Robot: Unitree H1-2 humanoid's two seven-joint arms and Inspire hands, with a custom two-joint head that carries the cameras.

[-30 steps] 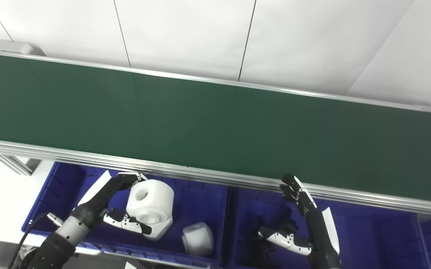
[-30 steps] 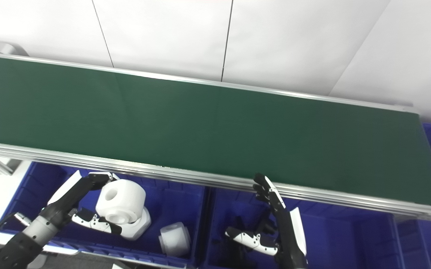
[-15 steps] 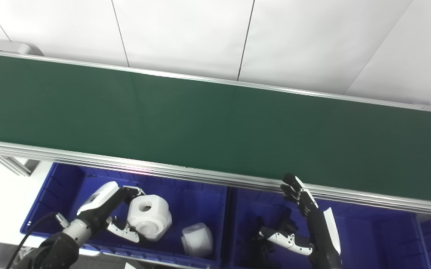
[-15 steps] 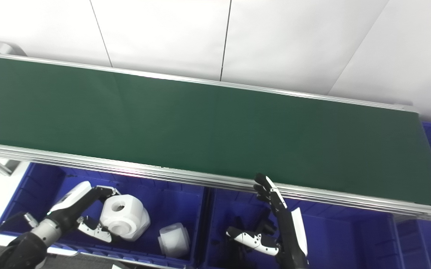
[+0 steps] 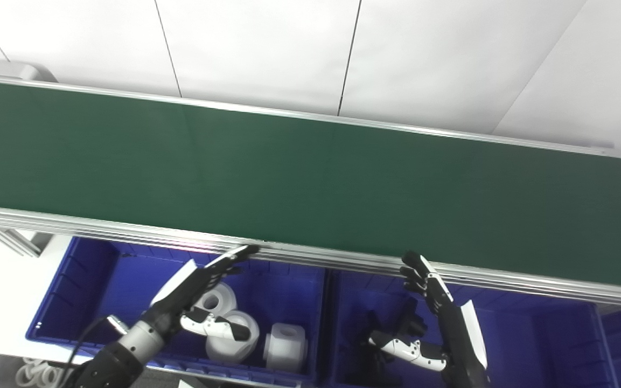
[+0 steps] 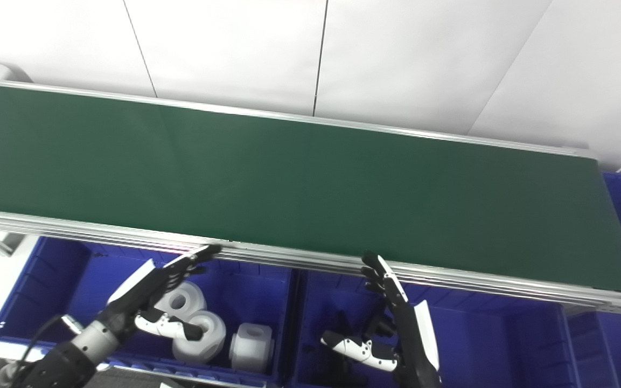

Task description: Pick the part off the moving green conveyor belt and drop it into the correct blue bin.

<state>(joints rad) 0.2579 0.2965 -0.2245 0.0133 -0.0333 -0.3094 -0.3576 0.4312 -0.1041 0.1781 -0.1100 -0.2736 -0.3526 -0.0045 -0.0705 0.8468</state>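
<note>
The main risk from here is a collision: the left hand (image 5: 198, 281) hangs with its fingertips (image 5: 245, 250) right at the aluminium rail (image 5: 127, 233) on the near edge of the green conveyor belt (image 5: 288, 178), so a careless lift toward the belt could clip that rail, and a downward move could knock the white parts lying under its palm. Another risk is timing, since the belt shows no part at all, and a hand waiting low in a bin may reach late when one arrives. The white cylindrical part (image 5: 233, 337) lies in the left blue bin (image 5: 78, 291) near the bench's near-left corner, touching a second white part (image 5: 218, 299), with a third (image 5: 286, 346) just beside them; the drop looks done. The left hand is spread, fingers straight and apart, holding nothing, thumb over the parts. The right hand (image 5: 439, 318) stands upright over the right blue bin (image 5: 531, 345), likewise spread and empty, fingertips just below the rail.
</note>
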